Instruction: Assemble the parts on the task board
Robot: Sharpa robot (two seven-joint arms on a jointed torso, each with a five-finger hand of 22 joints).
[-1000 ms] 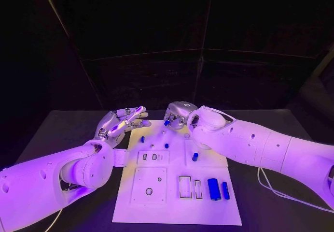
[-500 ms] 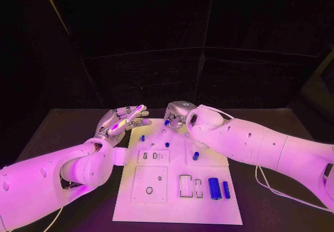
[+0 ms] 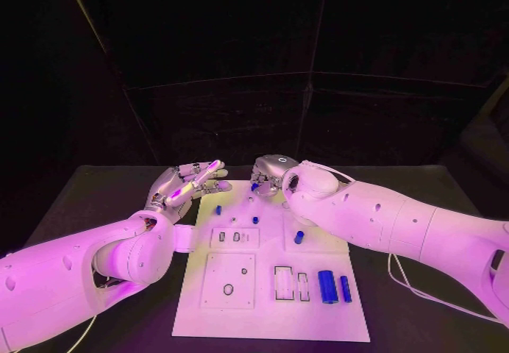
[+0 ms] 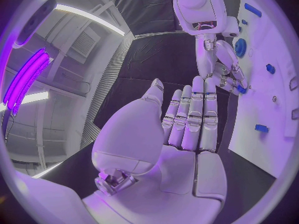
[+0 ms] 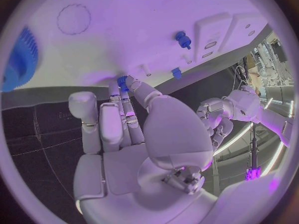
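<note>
The white task board [image 3: 265,312] lies in the middle of the table. My right hand [image 3: 271,175] hovers over its far edge and pinches a small blue part [image 3: 254,187] in its fingertips; the right wrist view shows that part [image 5: 122,81] just above the board [image 5: 124,30]. My left hand [image 3: 191,184] is raised beside the board's far left corner, fingers spread and nothing in the palm [image 4: 187,134]. Small blue parts [image 3: 218,210] [image 3: 254,219] [image 3: 298,237] sit on the far half. Two longer blue parts [image 3: 326,287] [image 3: 343,288] lie near the right edge.
Two rectangular slots [image 3: 282,283] and an oval hole [image 3: 228,290] are cut in the board's near half. A blue gear [image 5: 19,59] sits on the board close to my right hand. Black table [image 3: 424,323] runs along both sides of the board.
</note>
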